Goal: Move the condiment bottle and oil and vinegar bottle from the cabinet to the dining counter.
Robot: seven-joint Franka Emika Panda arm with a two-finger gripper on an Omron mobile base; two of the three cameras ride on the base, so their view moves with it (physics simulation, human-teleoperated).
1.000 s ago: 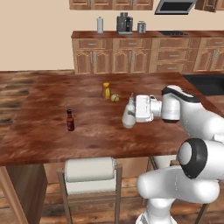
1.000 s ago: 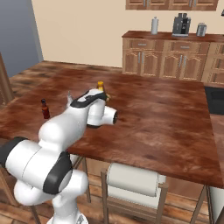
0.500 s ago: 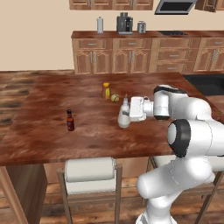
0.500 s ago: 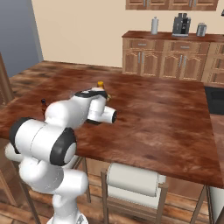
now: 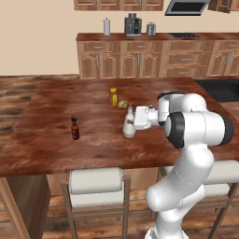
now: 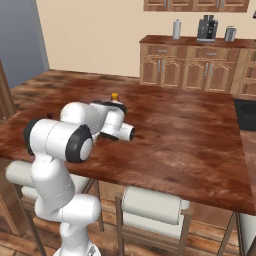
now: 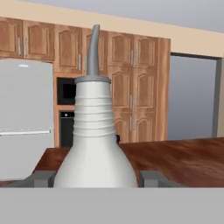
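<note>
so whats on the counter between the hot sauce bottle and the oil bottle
Nothing: in the left base view, bare dining counter separates the condiment bottle from the oil and vinegar bottle.

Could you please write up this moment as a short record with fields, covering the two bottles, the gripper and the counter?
oil and vinegar bottle: upright just above the dining counter, between the gripper's fingers
gripper: level, fingers either side of the bottle's body
condiment bottle: upright on the counter, apart, nearer the front edge
nearby: orange-yellow jar behind the gripper
</note>
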